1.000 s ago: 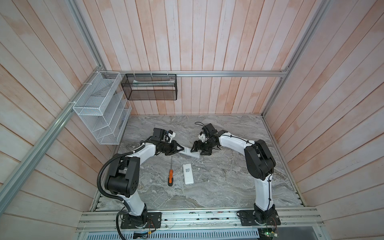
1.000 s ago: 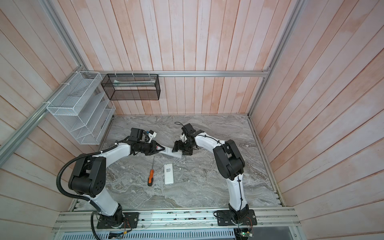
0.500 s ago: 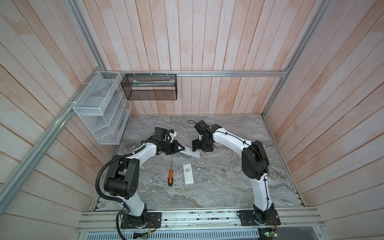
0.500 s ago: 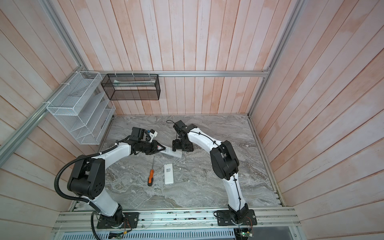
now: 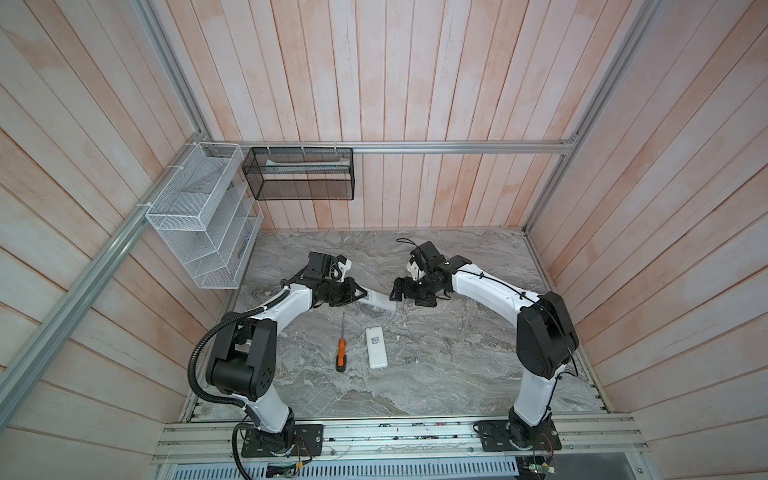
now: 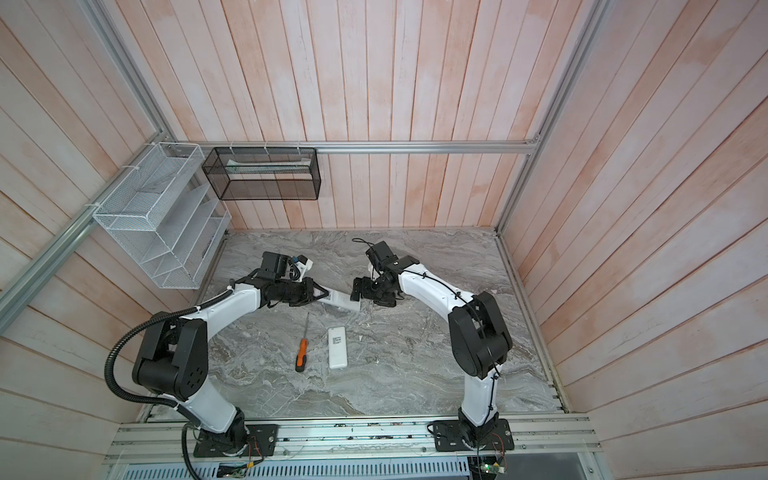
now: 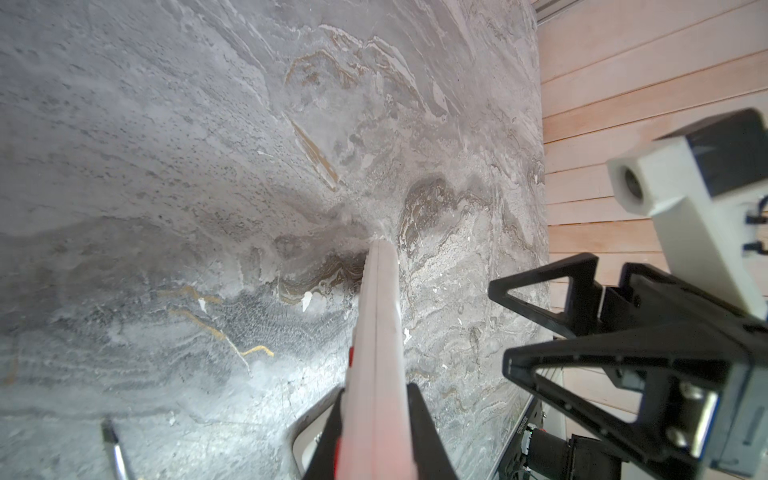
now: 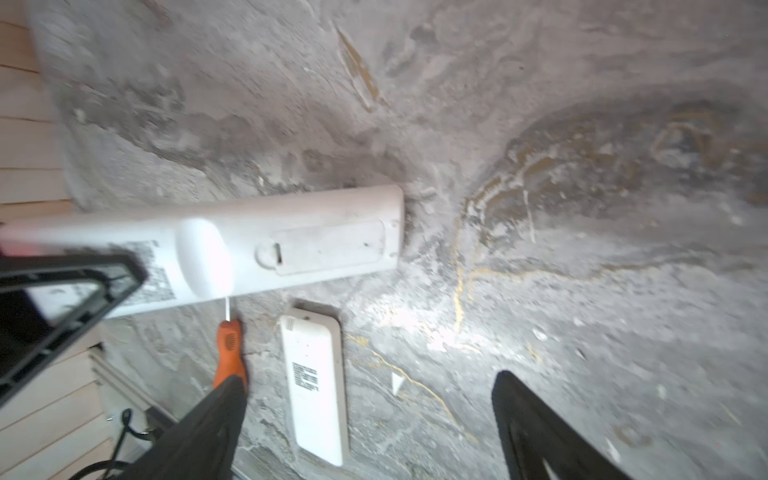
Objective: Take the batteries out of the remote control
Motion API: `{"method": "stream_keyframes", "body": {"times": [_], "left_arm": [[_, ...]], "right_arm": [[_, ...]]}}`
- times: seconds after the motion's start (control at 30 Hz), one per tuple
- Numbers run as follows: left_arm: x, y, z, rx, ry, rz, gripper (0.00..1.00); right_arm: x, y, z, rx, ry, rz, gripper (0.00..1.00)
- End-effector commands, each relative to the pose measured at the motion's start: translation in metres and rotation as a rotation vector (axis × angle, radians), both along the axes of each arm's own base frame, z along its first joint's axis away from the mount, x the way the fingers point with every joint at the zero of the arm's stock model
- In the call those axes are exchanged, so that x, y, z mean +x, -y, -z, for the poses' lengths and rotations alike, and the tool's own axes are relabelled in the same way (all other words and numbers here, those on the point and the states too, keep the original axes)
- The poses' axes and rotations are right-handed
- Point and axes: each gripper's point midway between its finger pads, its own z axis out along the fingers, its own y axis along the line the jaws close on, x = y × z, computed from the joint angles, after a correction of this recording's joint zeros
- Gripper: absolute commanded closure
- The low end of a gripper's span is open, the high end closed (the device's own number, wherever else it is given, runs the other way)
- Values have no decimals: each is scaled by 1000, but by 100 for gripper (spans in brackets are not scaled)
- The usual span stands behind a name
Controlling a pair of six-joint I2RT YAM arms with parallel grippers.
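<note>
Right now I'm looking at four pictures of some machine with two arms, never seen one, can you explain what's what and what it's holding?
These are two robot arms mounted along one edge of a marble-patterned table. Two pictures look down from overhead; the other two come from a camera on each wrist. The left gripper is shut on one end of a white remote control; a wrist close-up shows its battery cover closed, so the inside is hidden. The right gripper is open beside the remote's other end, holding nothing. Lying loose on the table are an orange-handled screwdriver and a second white remote, label side up.
</note>
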Motion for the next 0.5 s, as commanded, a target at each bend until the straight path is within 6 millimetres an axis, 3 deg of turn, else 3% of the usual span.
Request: {"method": "stream_keyframes", "body": {"times": [0.0,0.47], "left_arm": [[-6,-21,36,134,-67,-44,100],[-6,-18,37,120,-75,-33,100]], "right_arm": [[12,-25,-1,205,-5,-27,7],[11,-32,35,209,-74,-64,5]]}}
